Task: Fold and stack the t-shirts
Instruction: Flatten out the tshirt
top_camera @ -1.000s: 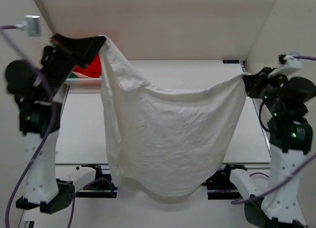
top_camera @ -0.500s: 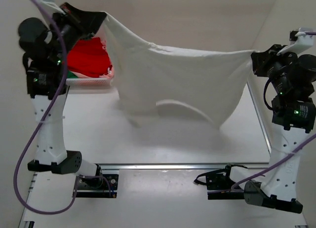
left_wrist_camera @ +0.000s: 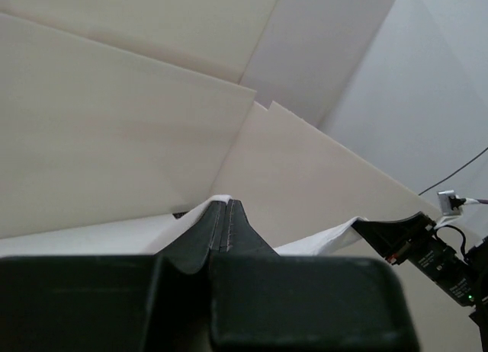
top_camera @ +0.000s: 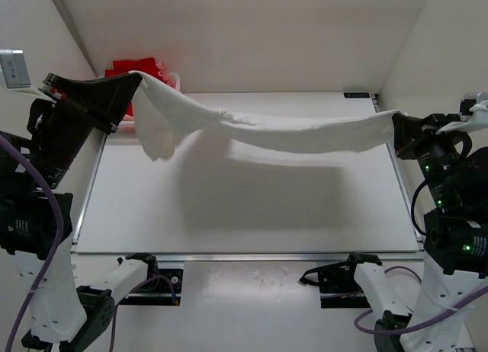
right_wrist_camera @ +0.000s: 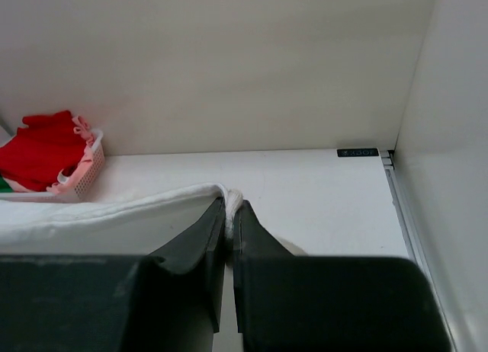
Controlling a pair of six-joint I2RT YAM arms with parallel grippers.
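**Off-white t-shirt [top_camera: 305, 135] held taut in the air above the worktop [top_camera: 244, 215]**

The off-white t-shirt hung as a long, slightly sagging band across the far part of the worktop. It was clear of the surface and cast a soft shadow below. The left fingers [top_camera: 114, 94] were pressed together on its left end, raised near the far-left corner, and a bunched lump of cloth drooped just beneath them. The right fingers [top_camera: 404, 132] were clamped on the opposite end, near the right edge of the worktop. In the right wrist view a rolled hem sat pinched between the two closed tips. In the left wrist view white cloth came out on both sides of the closed pair. In the far-left corner, behind the left fingers, stood a pale mesh basket [right_wrist_camera: 90, 169]. It held a bright red t-shirt [right_wrist_camera: 42, 150], well apart from the right fingers.
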